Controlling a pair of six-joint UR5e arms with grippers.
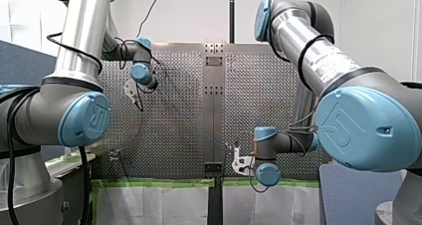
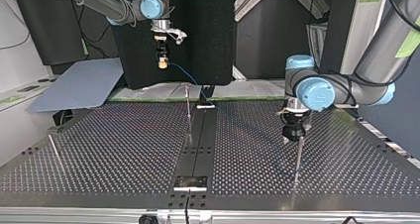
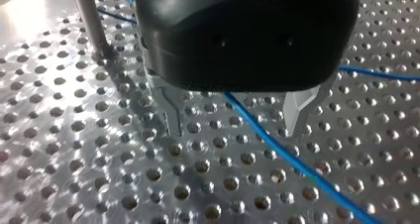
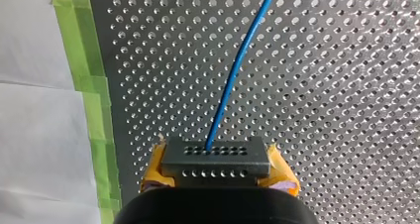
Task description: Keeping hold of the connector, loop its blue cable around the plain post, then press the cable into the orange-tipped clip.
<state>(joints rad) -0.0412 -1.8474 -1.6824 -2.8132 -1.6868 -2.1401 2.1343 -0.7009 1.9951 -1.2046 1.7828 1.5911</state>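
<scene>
Largest in the front view are the two arms. The left arm (image 1: pixel 79 36) fills the left of the frame and the right arm (image 1: pixel 318 56) the right. Each blue joint cap (image 1: pixel 91 118) carries a raised emblem. The right arm's silver tube wears a printed label (image 1: pixel 326 65) whose lettering is too small for you to read.

The perforated counter (image 2: pixel 124 149) spans the lower half of the top view. Green tape (image 4: pixel 91 110) lines its edge beside a white sheet (image 4: pixel 34 125).

The right pincer (image 4: pixel 217 167) hangs in the upper left-centre of the top view, above the counter's far edge. Its yellow pads (image 4: pixel 154 170) are pressed against both ends of the dark connector (image 4: pixel 216 154), pinching it.

The left pincer (image 3: pixel 236 117) sits right of centre in the top view, low over the counter. Its metal fingers (image 3: pixel 171 110) are spread wide and grip nothing.

The blue cable (image 4: pixel 233 80) leaves the connector's face and runs ahead of the right pincer across the counter. In the left wrist view you see it pass between the spread fingers, lying below them. A metal post (image 3: pixel 91 21) stands on the counter just beside that pincer.
</scene>
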